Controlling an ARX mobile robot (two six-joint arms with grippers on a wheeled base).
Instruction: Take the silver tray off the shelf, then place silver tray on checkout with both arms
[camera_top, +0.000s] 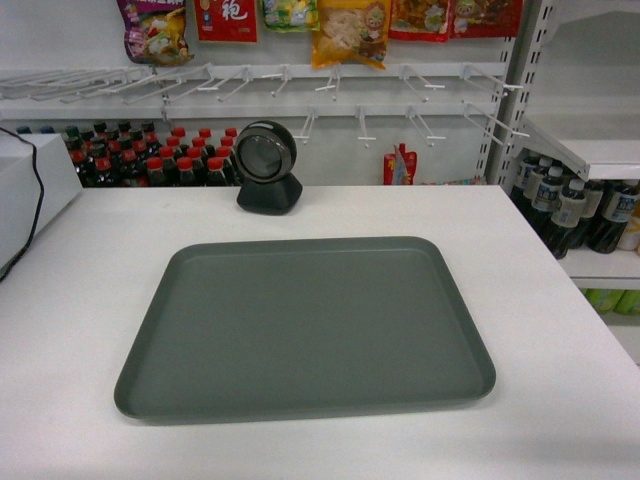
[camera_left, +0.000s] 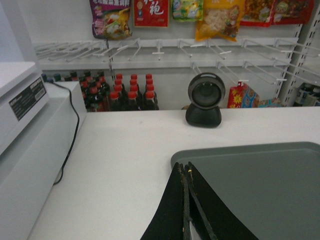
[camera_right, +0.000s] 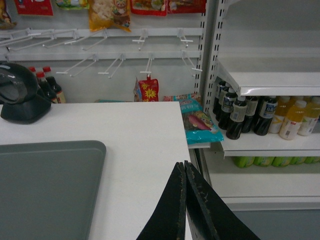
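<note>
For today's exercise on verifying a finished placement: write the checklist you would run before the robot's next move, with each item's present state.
1. Silver tray lies flat on the checkout: ok.
2. Tray fully on the counter, no edge overhanging: ok.
3. Left tool shut and holding nothing: ok.
4. Right tool shut, off to the tray's right side: ok.
5. Scanner behind the tray stands apart from it: ok.
6. Left tool clear of the tray rim: ok.
</note>
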